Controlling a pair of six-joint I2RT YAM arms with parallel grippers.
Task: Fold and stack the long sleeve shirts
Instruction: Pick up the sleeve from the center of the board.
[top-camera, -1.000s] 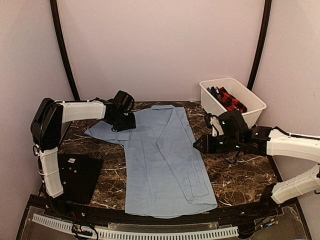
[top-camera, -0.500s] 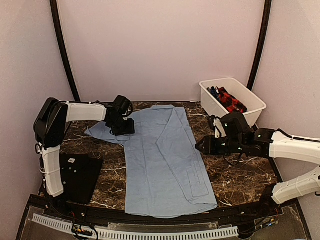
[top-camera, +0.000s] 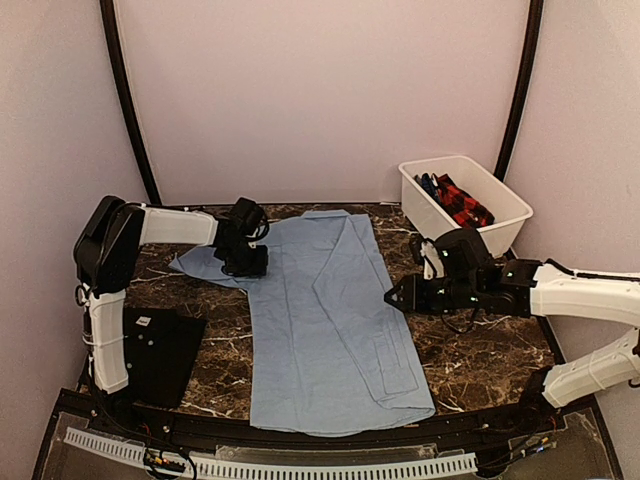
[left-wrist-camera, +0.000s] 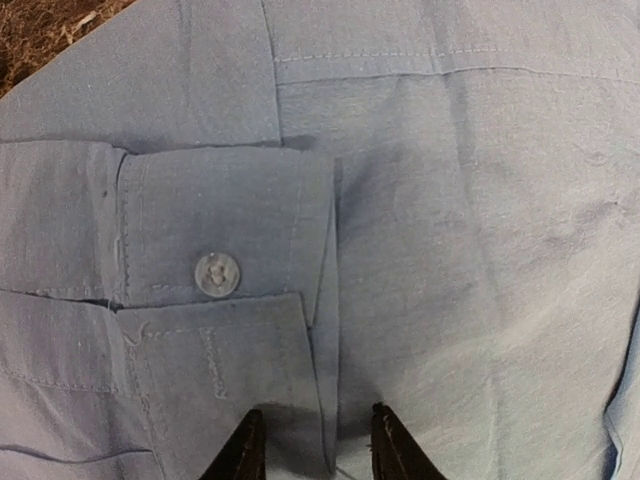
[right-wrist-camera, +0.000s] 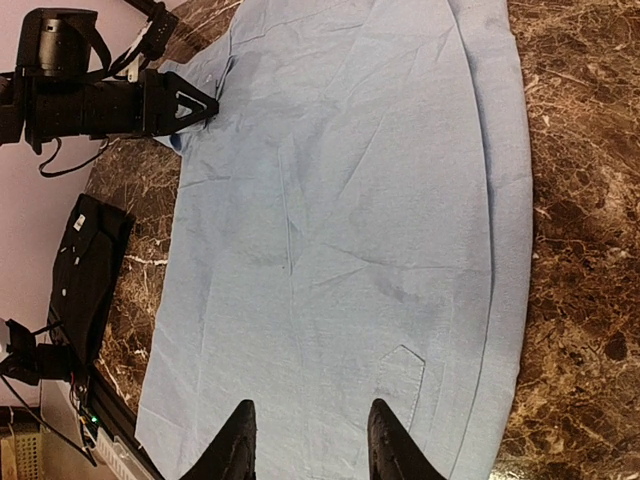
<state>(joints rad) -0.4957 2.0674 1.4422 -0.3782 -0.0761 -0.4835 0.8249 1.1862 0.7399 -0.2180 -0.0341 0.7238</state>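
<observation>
One light-blue shirt spread flat mid-worktop, an arm at each side of it.
Near-left corner: folded black shirt, lying flat. Toward the far-left, the left gripper is down on the shirt's left sleeve. Its wrist view shows the tips parted, straddling the edge of the buttoned cuff, cloth flat between them, nothing pinched. Shirt lies collar toward the far edge, hem at the near edge, right sleeve folded down over its right side. At the shirt's right edge hangs the right gripper, jaws apart, empty. Far-right corner: white bin holding a red-black checked shirt and a dark blue garment.
</observation>
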